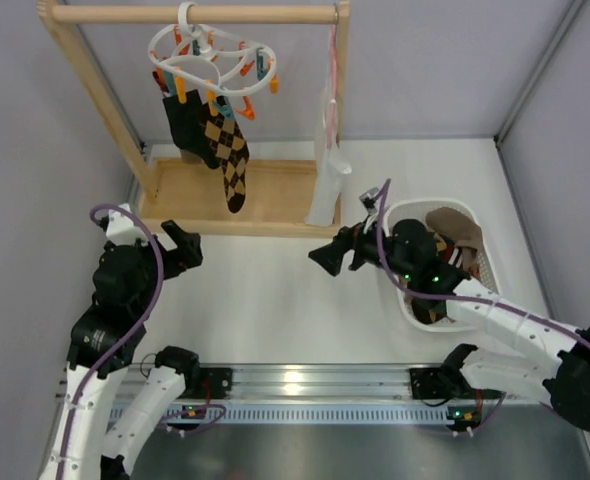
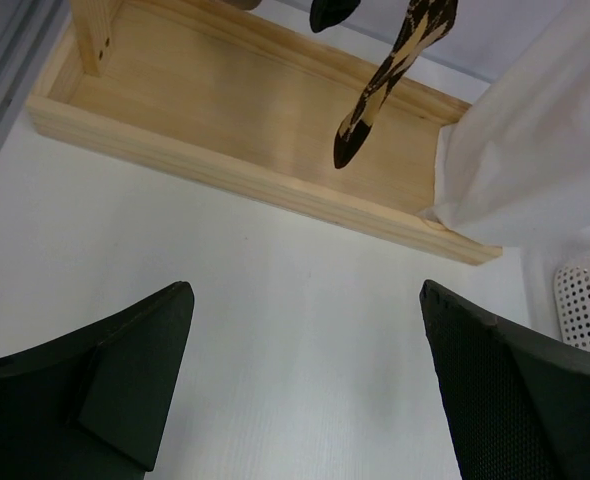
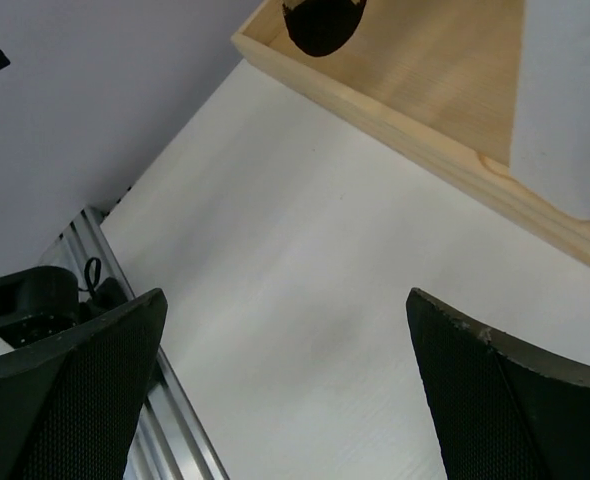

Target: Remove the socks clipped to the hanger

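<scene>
Black left hand (image 1: 182, 243) and right hand (image 1: 327, 258) gape wide, empty, over open white counter (image 1: 265, 300) near a wooden tray (image 1: 255, 228) edge.

No text — none (anywhere) legible.

- In the top view the light is bright, even and diffuse — the white table (image 1: 265, 300) in front of the wooden frame (image 1: 275, 195) carries only faint, soft shadows.
- Well in front of the frame, the metal base rail (image 1: 295, 378) shows a small white glare patch.
- In the left wrist view the white cloth (image 2: 535, 130) right of the frame is nearly washed out.
- The left gripper (image 2: 305, 295) shows its fingers (image 2: 125, 380) dark and soft-edged — the frame beyond them is sharp.
</scene>
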You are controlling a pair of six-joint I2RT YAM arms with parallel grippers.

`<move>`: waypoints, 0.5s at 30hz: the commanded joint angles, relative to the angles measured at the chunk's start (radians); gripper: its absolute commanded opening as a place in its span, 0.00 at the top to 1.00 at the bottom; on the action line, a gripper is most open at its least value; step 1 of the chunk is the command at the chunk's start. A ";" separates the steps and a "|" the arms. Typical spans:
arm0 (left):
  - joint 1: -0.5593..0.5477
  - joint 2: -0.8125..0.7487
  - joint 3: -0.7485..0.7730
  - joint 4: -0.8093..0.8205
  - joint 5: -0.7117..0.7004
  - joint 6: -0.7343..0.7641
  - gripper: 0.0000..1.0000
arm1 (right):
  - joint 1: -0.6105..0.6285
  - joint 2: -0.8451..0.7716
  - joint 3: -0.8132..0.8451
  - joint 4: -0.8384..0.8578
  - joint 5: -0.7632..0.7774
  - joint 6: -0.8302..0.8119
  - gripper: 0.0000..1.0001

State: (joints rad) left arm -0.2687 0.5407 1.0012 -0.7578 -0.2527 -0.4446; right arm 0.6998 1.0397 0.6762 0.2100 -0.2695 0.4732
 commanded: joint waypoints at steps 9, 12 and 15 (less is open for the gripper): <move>0.005 -0.079 -0.121 0.058 -0.155 -0.043 0.02 | 0.365 0.461 0.405 -0.014 0.698 -0.024 0.01; 0.006 -0.097 -0.125 0.055 -0.180 -0.043 0.02 | 0.354 0.595 0.482 0.087 0.641 0.021 0.01; 0.005 -0.120 -0.131 0.058 -0.168 -0.045 0.02 | 0.348 0.706 0.671 0.031 0.625 -0.001 0.01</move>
State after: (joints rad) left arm -0.2687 0.4431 0.8738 -0.7490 -0.4007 -0.4770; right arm 1.0489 1.6600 1.1736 0.2096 0.3294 0.4679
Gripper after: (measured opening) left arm 0.984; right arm 0.993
